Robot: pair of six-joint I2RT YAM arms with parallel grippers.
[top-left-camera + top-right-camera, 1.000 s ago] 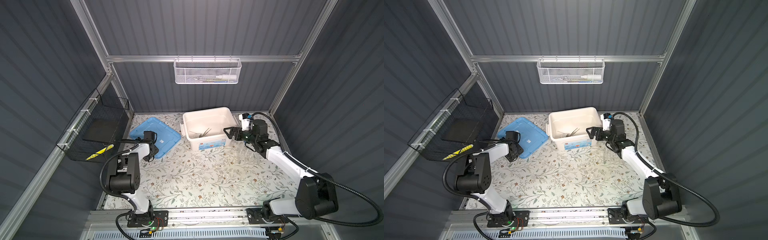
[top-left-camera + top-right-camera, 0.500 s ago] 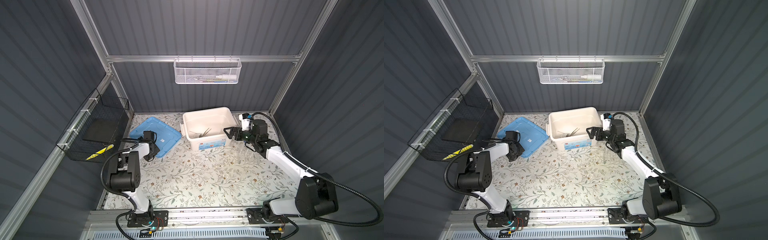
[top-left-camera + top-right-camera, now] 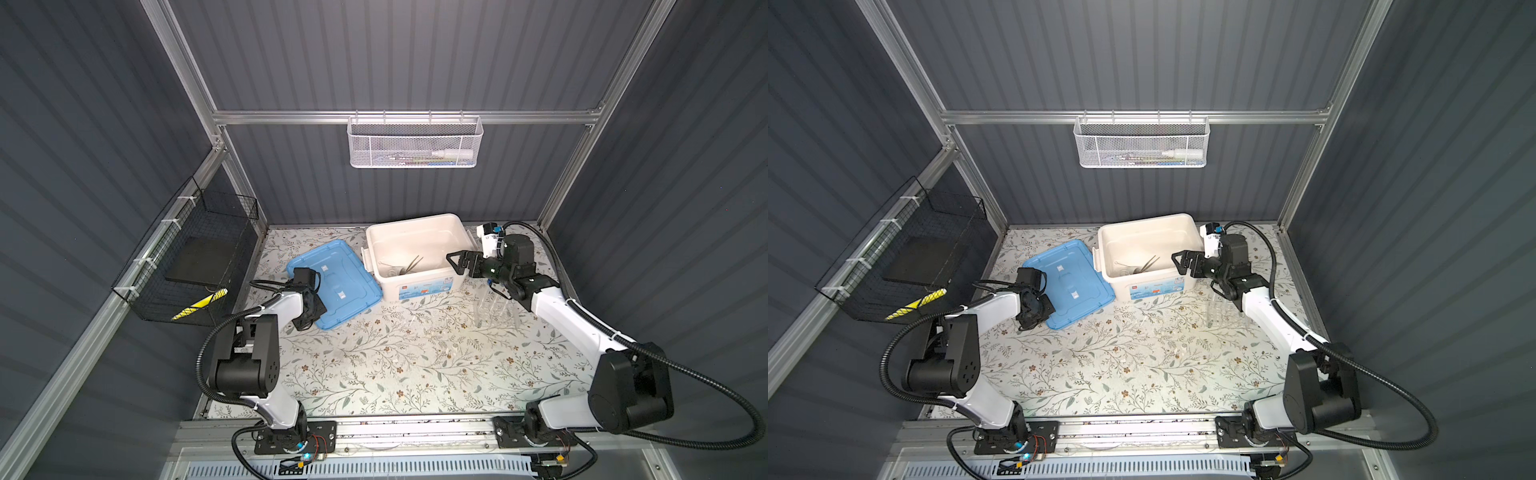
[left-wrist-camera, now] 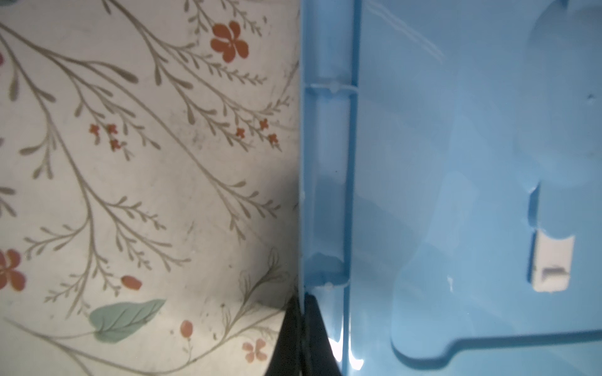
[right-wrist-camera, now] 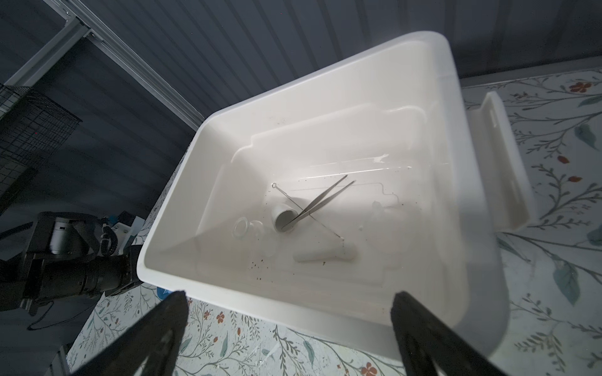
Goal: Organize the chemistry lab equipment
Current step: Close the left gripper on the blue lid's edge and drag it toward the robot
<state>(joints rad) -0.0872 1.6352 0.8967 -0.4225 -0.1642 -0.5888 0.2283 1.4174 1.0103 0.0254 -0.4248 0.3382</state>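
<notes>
My left gripper (image 4: 303, 298) is shut on the rim of the blue lid (image 4: 456, 162), which lies flat on the table left of the cream box (image 3: 419, 286) in both top views. Inside the box lie thin metal tweezers (image 5: 325, 198), a small white mortar (image 5: 284, 218) on its side, a white pestle (image 5: 325, 253) and a small clear glass dish (image 5: 242, 227). My right gripper (image 5: 290, 299) hangs open and empty just outside the box's right wall (image 3: 459, 262). A clear tube rack (image 3: 494, 309) stands on the table under my right arm. I cannot make out any test tubes.
A black wire basket (image 3: 195, 257) hangs on the left wall. A white mesh basket (image 3: 415, 143) with small items hangs on the back wall. The floral table top (image 3: 395, 365) stretches in front of the box and lid. A thin wire tool also lies in the box.
My left gripper has closed on the lid's rim. The right arm and the box have not moved.
</notes>
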